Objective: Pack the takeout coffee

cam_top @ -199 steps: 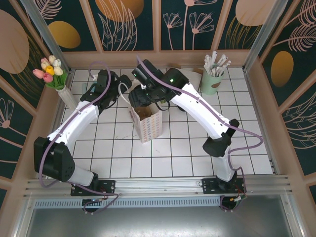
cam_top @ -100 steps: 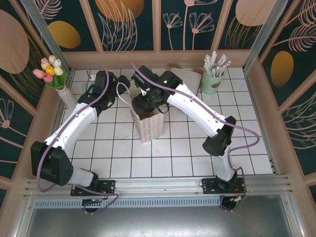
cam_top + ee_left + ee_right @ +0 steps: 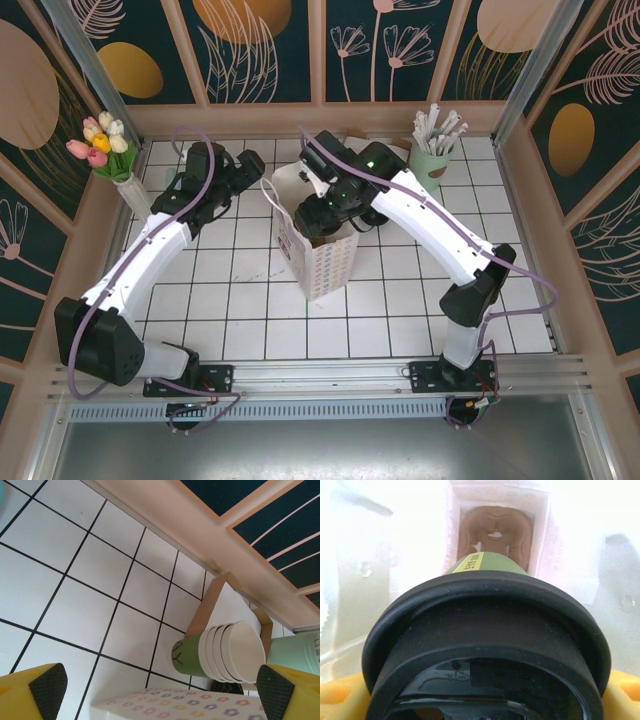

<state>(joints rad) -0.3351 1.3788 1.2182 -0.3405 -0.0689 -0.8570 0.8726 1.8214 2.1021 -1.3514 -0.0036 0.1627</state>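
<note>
Right gripper (image 3: 480,700): clamped on coffee (image 3: 485,625), inside bag (image 3: 335,270).
Left gripper (image 3: 161,692): fully spread, empty; bag beside it.

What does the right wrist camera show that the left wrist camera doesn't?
Right wrist: the takeout coffee, black lid and green side, gripped between yellow fingers, inside the white bag above its brown bottom. Left wrist: a stack of paper cups standing upright, a mint-green cup, the tiled table, the left hand open. Both: the bag, from inside and from outside, and yellow fingers.

One bag (image 3: 330,268), one takeout coffee (image 3: 485,645), one straw cup (image 3: 428,172), one cup stack (image 3: 220,652), one tulip vase (image 3: 128,188).
</note>
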